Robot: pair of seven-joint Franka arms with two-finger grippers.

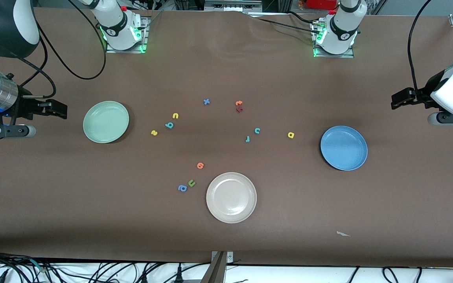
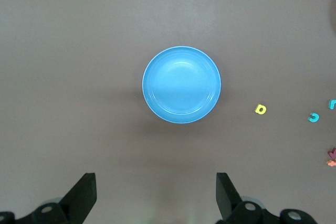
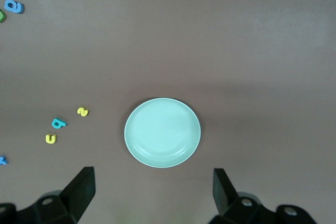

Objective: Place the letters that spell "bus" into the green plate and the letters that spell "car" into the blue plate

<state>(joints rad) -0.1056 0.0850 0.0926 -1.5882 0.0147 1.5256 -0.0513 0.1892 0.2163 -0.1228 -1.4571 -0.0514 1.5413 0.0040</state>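
The green plate (image 1: 105, 121) (image 3: 163, 132) lies toward the right arm's end, with the yellow "u" (image 1: 175, 115), teal "b" (image 1: 169, 125) and yellow "s" (image 1: 154, 133) on the table beside it. The blue plate (image 1: 343, 147) (image 2: 181, 84) lies toward the left arm's end. The yellow "a" (image 1: 290, 135), teal "c" (image 1: 256, 130) and teal "r" (image 1: 247, 138) are scattered beside it. Both plates hold nothing. My right gripper (image 1: 63, 111) (image 3: 152, 172) hangs open over the table next to the green plate. My left gripper (image 1: 393, 101) (image 2: 155, 178) hangs open over the table near the blue plate.
A cream plate (image 1: 231, 197) sits nearer the front camera, mid-table. A green "u" (image 1: 191, 182), blue "a" (image 1: 182, 188) and orange letter (image 1: 200, 165) lie beside it. Farther off are a blue "x" (image 1: 206, 101) and an orange and dark red pair (image 1: 239, 106).
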